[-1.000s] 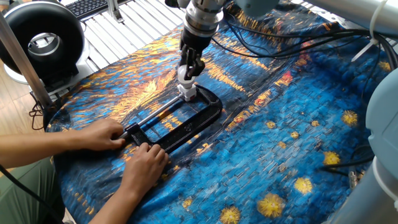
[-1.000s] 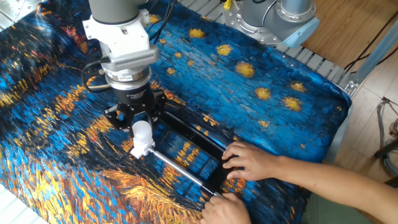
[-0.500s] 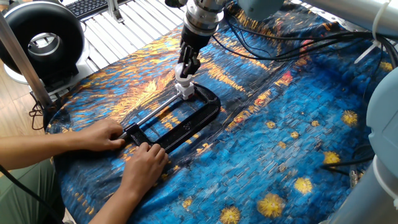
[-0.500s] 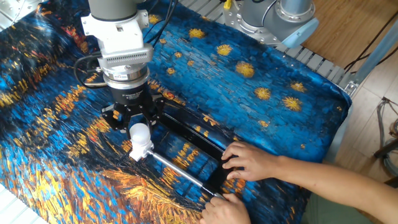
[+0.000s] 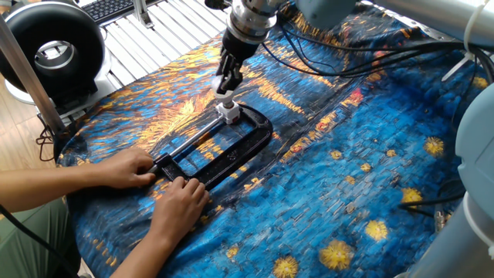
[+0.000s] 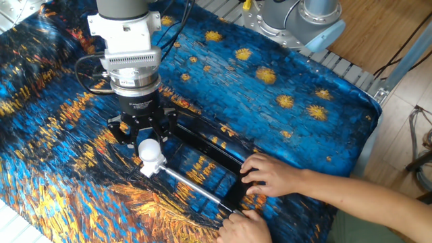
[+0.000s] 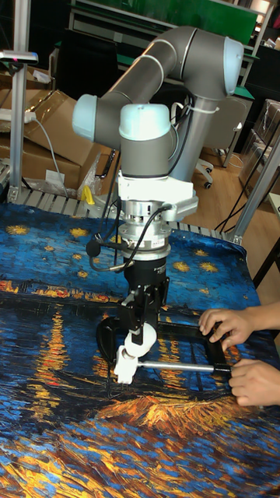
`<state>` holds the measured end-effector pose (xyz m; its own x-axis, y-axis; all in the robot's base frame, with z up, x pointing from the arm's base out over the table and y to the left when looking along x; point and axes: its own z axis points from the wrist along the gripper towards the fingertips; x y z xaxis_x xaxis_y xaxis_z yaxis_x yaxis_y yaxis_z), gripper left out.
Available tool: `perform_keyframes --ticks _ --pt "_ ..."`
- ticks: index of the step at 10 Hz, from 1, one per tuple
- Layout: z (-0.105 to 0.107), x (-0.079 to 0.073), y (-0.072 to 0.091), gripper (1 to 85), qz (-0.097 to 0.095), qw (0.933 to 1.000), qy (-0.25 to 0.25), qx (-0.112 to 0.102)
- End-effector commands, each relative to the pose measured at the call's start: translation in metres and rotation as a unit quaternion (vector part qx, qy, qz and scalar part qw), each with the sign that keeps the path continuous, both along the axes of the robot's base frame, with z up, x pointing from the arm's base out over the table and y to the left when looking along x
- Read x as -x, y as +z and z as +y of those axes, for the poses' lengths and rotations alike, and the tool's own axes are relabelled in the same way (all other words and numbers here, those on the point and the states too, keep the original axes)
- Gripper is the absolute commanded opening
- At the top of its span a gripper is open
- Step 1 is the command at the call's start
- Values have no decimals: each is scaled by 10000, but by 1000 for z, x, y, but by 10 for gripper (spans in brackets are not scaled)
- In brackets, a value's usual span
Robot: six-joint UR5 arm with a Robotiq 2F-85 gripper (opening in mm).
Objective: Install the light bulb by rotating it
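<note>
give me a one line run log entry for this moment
tool: shut on light bulb | bulb: on socket block in black clamp | hands: holding clamp

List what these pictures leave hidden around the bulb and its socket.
- Small frosted white light bulb: part of its threads, hidden inside the white square socket block, every view.
- Gripper jaws: contact with the bulb too small to tell, one fixed view.
- Black rectangular clamp frame: near end covered by the person's hands.

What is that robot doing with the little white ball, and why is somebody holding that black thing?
The robot's claw is around a small white light bulb, which sits on a white socket block at one end of a black frame. It is there to screw the bulb in. A person's hands press on the other end of the frame, on a blue and orange painted cloth.
</note>
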<state>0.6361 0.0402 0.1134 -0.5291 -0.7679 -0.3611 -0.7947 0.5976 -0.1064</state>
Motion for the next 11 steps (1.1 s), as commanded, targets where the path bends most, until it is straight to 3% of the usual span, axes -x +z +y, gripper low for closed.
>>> perform_keyframes --ticks 1,3,5,7,11 --pt "-1 2 0 10 66 9999 -117 -48" --pt "-25 10 -4 10 250 9981 -228 510" --pt "-23 14 -4 10 374 9968 -427 558" --pt "-35 20 -4 10 504 9917 -724 930" --pt "-40 29 -6 10 608 9830 -1167 1282"
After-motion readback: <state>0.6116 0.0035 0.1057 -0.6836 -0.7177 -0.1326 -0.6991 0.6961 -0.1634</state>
